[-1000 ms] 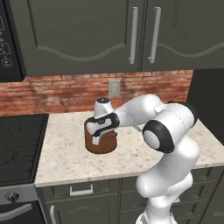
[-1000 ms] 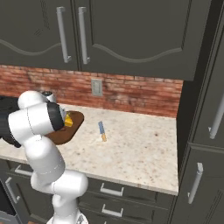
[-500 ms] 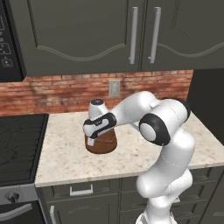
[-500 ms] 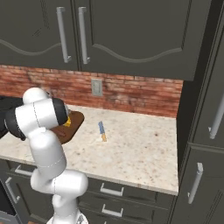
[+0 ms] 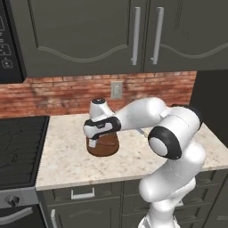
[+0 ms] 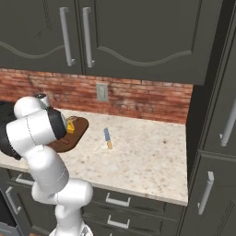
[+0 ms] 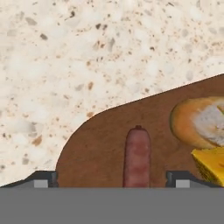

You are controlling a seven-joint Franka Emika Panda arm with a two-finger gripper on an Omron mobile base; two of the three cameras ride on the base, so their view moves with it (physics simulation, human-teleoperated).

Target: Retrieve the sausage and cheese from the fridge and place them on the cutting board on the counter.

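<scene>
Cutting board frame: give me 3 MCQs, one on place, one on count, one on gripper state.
1. Where does the sausage lie?
A. on the cutting board
B. on the bare counter
C. on the stovetop

2. How many food items rest on the board in the hand view?
A. one
B. two
C. three

3. How do the jaws of the gripper stand?
A. clamped on the sausage
B. open, clear of the sausage on both sides
C. shut on the cheese

Answers:
1. A: brown wood surrounds the sausage, with the speckled counter beyond the board's edge.
2. C: the sausage, a tan bread-like oblong and the yellow cheese all sit on it.
3. B: the two fingertips stand wide apart, with a gap to the sausage on each side.
</scene>
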